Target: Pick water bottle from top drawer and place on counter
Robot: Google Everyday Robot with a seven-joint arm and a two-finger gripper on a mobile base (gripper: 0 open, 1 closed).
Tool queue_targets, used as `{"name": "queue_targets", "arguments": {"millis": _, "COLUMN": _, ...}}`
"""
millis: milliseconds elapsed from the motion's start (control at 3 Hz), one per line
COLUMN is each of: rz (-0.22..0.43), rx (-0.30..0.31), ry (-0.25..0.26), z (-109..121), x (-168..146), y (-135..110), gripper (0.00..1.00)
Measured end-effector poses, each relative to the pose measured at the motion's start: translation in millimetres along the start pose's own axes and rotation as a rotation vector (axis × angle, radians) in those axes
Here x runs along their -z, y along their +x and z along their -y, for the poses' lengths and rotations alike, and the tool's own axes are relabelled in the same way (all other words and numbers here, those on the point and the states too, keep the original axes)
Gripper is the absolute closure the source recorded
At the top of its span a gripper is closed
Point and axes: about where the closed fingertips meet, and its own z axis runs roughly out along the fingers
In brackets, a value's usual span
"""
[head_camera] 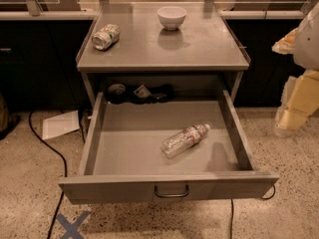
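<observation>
The water bottle (184, 140) is a small clear crinkled bottle with a white cap and a reddish-white label band. It lies on its side on the floor of the open top drawer (124, 153), right of centre, cap pointing to the back right. The drawer is pulled fully out, with its loop handle (171, 191) on the front panel. The counter (199, 46) is the grey tabletop above it. My gripper (295, 106) is at the right edge of the camera view, outside the drawer's right wall and above the floor, well apart from the bottle.
A dented green-white soda can (105, 37) lies at the counter's left. A white bowl (171, 17) stands at the counter's back centre. Dark items (139, 92) sit at the drawer's back. A black cable (47, 146) and a white paper (60, 124) lie on the floor at left.
</observation>
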Motion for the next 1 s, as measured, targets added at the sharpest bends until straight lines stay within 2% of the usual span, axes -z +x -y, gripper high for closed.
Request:
{"name": "queue_targets", "arguments": {"millis": 333, "rz": 0.000, "rx": 0.000, "ry": 0.000, "z": 0, "x": 0, "y": 0, "gripper": 0.00}}
{"name": "queue_targets", "arguments": {"millis": 667, "rz": 0.029, "rx": 0.028, "ry": -0.001, "z": 3, "x": -16, "y": -4, "gripper": 0.00}}
{"name": "queue_targets", "arguments": {"millis": 1000, "rz": 0.064, "rx": 0.057, "ry": -0.032, "z": 6, "x": -58, "y": -13, "gripper": 0.00}}
